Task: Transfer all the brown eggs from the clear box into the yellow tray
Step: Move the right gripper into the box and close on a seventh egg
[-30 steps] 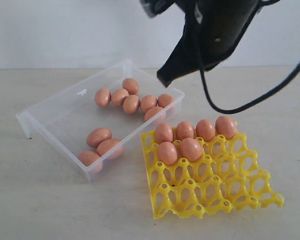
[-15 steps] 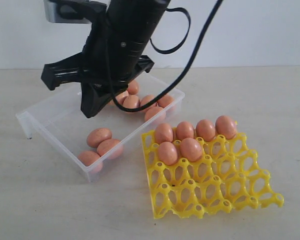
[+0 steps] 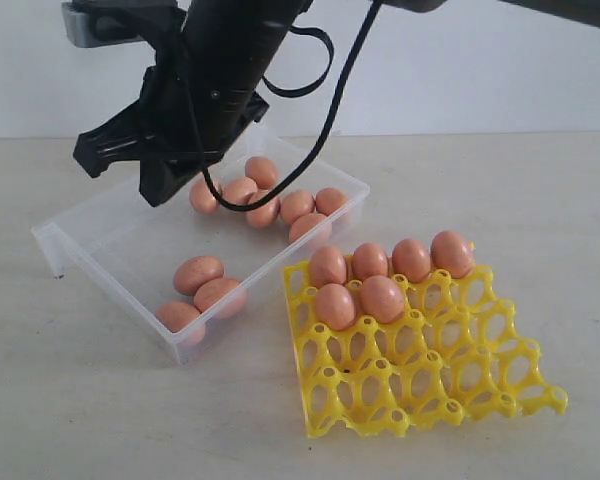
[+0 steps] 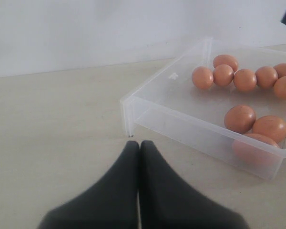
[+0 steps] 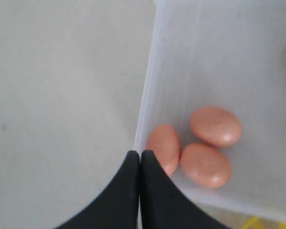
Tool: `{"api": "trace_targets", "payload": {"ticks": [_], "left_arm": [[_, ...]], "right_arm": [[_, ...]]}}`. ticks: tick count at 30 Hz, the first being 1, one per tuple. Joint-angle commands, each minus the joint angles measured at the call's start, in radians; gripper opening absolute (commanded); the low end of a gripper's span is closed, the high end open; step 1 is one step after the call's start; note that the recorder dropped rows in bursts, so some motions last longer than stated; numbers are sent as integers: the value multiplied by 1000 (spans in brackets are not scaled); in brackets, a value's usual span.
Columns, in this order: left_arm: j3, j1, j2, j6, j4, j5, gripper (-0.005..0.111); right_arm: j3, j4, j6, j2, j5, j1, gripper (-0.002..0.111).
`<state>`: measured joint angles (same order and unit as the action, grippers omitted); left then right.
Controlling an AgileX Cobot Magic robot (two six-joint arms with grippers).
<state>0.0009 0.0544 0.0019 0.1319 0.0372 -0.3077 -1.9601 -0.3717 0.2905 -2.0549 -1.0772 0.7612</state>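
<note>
The clear box (image 3: 120,250) lies left of the yellow tray (image 3: 430,385). Several brown eggs (image 3: 263,208) cluster at the box's back and three more (image 3: 198,273) sit at its front corner. Six eggs (image 3: 382,297) rest in the tray's far cups. My right gripper (image 3: 160,192) hangs shut and empty over the box's left part, reaching across from the right. In the right wrist view its tips (image 5: 140,153) sit above the box wall (image 5: 150,86), beside the three eggs (image 5: 215,125). My left gripper (image 4: 139,143) is shut and empty over bare table, just short of the box corner (image 4: 128,114).
The pale table (image 3: 70,400) runs all round the box and tray. A black cable (image 3: 320,140) loops down from the right arm over the box's back. A white wall (image 3: 500,70) closes the far side.
The right arm has swung left from above the box's back right corner to above its left part, staying shut. Eggs, box and tray have not moved.
</note>
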Motion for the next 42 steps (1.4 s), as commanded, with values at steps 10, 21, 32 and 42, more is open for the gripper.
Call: {"api": "trace_targets", "payload": {"ticks": [10,21,32,42], "left_arm": [[-1,-3,-2,0,-2,5,-4],[-1,-3,-2,0,-2,5,-4],[-1,-3,-2,0,-2,5,-4],[-1,-3,-2,0,-2,5,-4]], "right_arm": [[-6,100,40,-212,78,-2,0],[-6,115,700,-223,177,6,64],[-6,145,675,-278,266,6,63],[-6,149,661,-329,265,4,63]]}}
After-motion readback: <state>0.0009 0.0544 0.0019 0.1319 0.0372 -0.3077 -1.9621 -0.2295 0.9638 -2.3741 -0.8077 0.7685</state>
